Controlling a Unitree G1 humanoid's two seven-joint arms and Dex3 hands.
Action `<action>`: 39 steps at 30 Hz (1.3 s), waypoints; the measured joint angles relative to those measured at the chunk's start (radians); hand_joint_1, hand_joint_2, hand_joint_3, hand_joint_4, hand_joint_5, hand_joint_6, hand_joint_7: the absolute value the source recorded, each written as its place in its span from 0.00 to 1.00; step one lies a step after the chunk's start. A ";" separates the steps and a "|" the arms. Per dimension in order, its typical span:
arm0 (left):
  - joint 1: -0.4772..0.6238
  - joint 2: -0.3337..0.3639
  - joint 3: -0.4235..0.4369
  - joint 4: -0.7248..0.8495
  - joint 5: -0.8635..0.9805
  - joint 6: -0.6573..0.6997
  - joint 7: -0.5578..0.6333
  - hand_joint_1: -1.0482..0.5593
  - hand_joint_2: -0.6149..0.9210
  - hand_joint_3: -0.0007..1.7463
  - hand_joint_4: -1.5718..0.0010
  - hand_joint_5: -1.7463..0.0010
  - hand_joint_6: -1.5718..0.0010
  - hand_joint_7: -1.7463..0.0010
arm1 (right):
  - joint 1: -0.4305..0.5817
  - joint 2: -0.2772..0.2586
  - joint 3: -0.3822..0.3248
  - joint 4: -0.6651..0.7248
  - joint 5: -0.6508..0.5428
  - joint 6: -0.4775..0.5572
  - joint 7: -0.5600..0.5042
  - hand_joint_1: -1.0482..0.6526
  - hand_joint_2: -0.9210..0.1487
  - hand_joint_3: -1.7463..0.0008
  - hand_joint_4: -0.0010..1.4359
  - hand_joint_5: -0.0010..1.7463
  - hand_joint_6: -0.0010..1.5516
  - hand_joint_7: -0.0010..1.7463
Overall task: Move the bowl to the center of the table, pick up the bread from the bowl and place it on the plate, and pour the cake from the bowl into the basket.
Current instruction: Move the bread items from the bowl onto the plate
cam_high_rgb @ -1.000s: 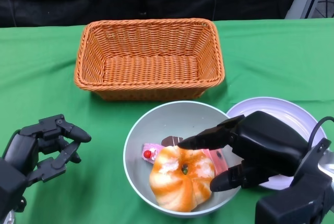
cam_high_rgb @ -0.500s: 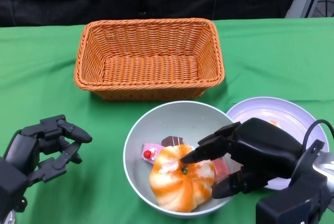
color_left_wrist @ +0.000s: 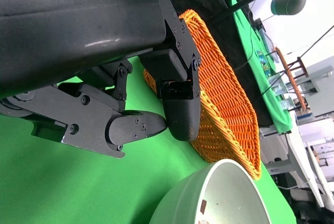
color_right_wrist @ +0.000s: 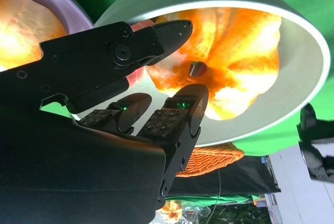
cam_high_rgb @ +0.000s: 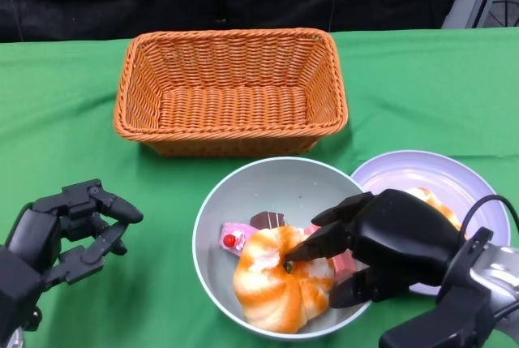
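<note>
The pale green bowl [cam_high_rgb: 243, 194] stands near the table's front centre. In it lie an orange-and-white bread [cam_high_rgb: 268, 291], a pink cake piece [cam_high_rgb: 233, 238] and a chocolate piece [cam_high_rgb: 266, 220]. My right hand [cam_high_rgb: 397, 242] reaches into the bowl from the right. One fingertip touches the bread's top and the thumb lies by its right side. The right wrist view shows the fingers [color_right_wrist: 177, 109] spread apart in front of the bread [color_right_wrist: 245, 51], inside the bowl [color_right_wrist: 308, 78]. My left hand [cam_high_rgb: 65, 234] hovers over the cloth left of the bowl, fingertips nearly together and holding nothing.
A lilac plate [cam_high_rgb: 422, 169] sits right of the bowl, touching it, with another orange bread piece [cam_high_rgb: 430, 200] on it. The wicker basket [cam_high_rgb: 231, 88] stands behind the bowl; it shows beside the left hand [color_left_wrist: 130, 93] as basket [color_left_wrist: 224, 114].
My right hand has dropped lower and slid further onto the bread, its fingertip now at the bread's centre. The bread has shifted slightly. The left hand has stayed where it was.
</note>
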 measured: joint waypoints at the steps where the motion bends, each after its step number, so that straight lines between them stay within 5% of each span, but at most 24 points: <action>1: 0.001 0.000 0.000 -0.002 0.000 0.000 0.000 0.55 0.95 0.30 0.49 0.19 0.47 0.40 | -0.004 0.002 0.005 0.006 -0.009 0.001 -0.006 0.25 0.07 1.00 0.44 0.01 0.49 0.00; 18: 0.018 -0.002 0.002 -0.025 -0.003 0.001 0.000 0.57 0.95 0.32 0.49 0.20 0.47 0.40 | -0.059 0.022 0.082 0.042 -0.064 0.066 -0.024 0.25 0.08 1.00 0.41 0.00 0.46 0.00; 39: 0.020 -0.003 0.005 -0.034 -0.012 0.003 0.000 0.56 0.95 0.31 0.49 0.21 0.47 0.41 | -0.124 0.030 0.171 0.011 -0.128 0.212 0.115 0.24 0.07 1.00 0.36 0.01 0.41 0.01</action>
